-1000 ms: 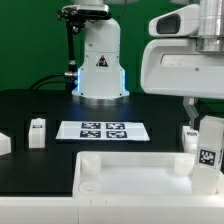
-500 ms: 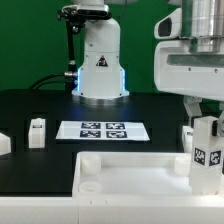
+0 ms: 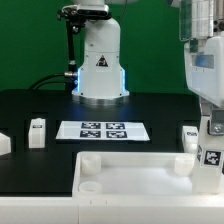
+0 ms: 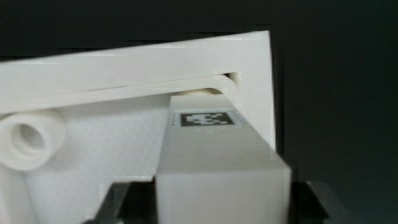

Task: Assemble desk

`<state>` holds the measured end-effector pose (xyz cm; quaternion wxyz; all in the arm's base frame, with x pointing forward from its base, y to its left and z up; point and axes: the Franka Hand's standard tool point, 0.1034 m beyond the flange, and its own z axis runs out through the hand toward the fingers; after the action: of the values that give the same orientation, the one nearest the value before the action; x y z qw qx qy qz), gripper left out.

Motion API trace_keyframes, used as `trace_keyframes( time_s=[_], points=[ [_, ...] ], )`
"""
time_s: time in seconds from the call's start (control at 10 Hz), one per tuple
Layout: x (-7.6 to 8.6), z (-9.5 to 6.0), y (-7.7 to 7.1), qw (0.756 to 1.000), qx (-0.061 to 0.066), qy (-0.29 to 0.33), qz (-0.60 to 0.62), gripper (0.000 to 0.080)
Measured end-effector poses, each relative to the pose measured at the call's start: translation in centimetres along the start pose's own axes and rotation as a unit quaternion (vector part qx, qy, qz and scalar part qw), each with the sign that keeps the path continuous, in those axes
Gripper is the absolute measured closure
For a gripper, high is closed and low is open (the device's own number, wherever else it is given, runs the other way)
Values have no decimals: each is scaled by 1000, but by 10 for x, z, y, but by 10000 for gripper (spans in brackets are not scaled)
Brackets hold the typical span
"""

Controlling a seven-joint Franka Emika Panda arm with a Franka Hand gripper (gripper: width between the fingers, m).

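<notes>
The white desk top (image 3: 130, 172) lies flat at the front, with a round socket (image 3: 88, 185) at its near-left corner. My gripper (image 3: 213, 133) is shut on a short square white leg (image 3: 211, 157) with a tag, held upright over the top's right end. In the wrist view the leg (image 4: 217, 160) fills the space between my dark fingers (image 4: 125, 206), its far end at a corner of the desk top (image 4: 107, 95) beside a round socket (image 4: 25, 140). Whether the leg touches the top is not visible.
Loose white legs stand on the black table: one (image 3: 37, 131) at the left, one (image 3: 3, 144) at the left edge, one (image 3: 190, 137) at the right behind the top. The marker board (image 3: 102, 130) lies mid-table before the robot base (image 3: 100, 65).
The arm has turned its wrist, keeping the leg at the right end of the desk top.
</notes>
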<state>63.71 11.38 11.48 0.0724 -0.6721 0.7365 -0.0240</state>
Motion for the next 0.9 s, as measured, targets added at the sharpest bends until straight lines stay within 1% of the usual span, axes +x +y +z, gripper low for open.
trace_keyframes(
  time_s=[0.1,0.2,0.3,0.4,0.5,0.7,0.8,0.9],
  points=[
    [0,0,0,1000,0,1,-24,464],
    [0,0,0,993,-2,2,-117,281],
    [-1,0,0,977,-2,2,-214,281],
    [-4,2,1,956,-5,1,-294,177],
    [-8,3,3,942,-10,-3,-335,158],
    [-7,2,2,921,-9,-3,-390,151],
    [-6,2,2,899,-9,-1,-438,151],
    [-5,-2,-3,853,-11,8,-522,150]
  ],
)
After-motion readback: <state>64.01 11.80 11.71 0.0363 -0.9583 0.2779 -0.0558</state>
